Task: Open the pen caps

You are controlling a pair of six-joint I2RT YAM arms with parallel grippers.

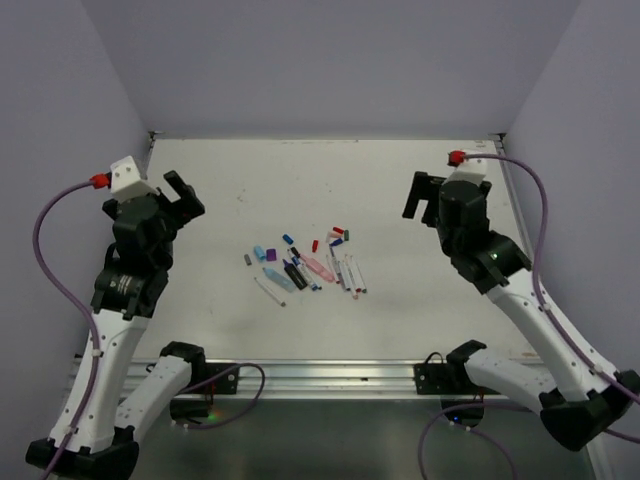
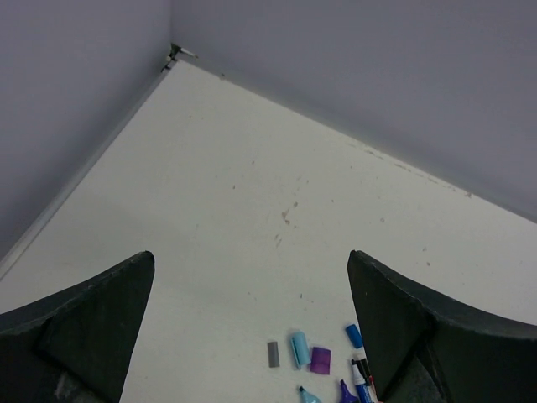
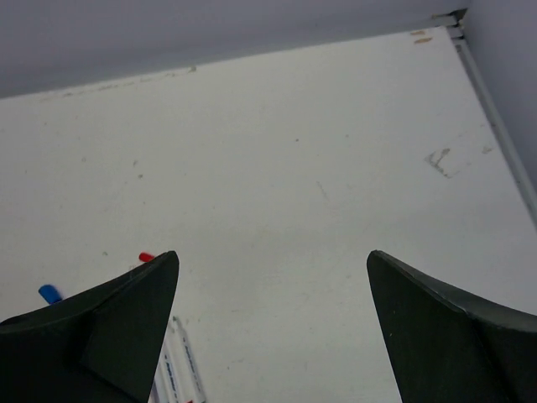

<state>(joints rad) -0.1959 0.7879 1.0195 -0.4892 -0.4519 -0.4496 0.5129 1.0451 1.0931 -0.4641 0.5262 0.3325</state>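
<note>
Loose pen caps lie among uncapped pens mid-table: a grey cap, a light blue cap, a purple cap, a blue cap and a red cap. Slim white pens and a pink highlighter lie beside them. My left gripper hovers open to the left of the pile and holds nothing. In the left wrist view the left gripper frames the grey cap, light blue cap and purple cap. My right gripper hangs open on the right, also holding nothing. Its wrist view shows the right gripper over bare table, a red cap at the left.
The white table is boxed in by lilac walls on three sides. A metal rail with the arm bases runs along the near edge. Purple cables loop beside both arms.
</note>
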